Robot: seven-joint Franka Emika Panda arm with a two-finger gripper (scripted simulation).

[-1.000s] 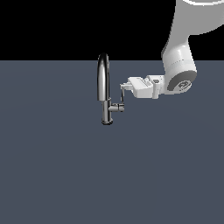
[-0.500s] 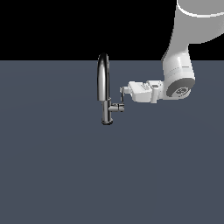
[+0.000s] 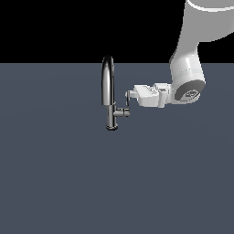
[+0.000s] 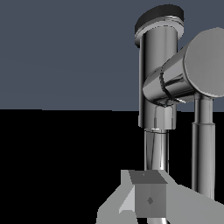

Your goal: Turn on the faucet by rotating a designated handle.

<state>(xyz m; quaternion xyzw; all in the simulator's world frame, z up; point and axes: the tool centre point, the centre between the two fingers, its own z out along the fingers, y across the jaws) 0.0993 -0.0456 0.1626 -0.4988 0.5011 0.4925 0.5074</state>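
I've got the white gripper (image 3: 129,95) up against the thin chrome lever handle (image 3: 127,104) beside the dark gooseneck faucet (image 3: 109,93), finger spread unreadable from here, and my worry is its tip skidding off that slim lever.

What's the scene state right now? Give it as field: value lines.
faucet: dark chrome faucet with tall arched spout, upright on the grey surface
handle: thin chrome lever rising from a short side stub, on the exterior view's right of the faucet
gripper: white gripper lying horizontal, its tip at the lever's top
contact: looks touching; cannot confirm
jaw state: cannot tell
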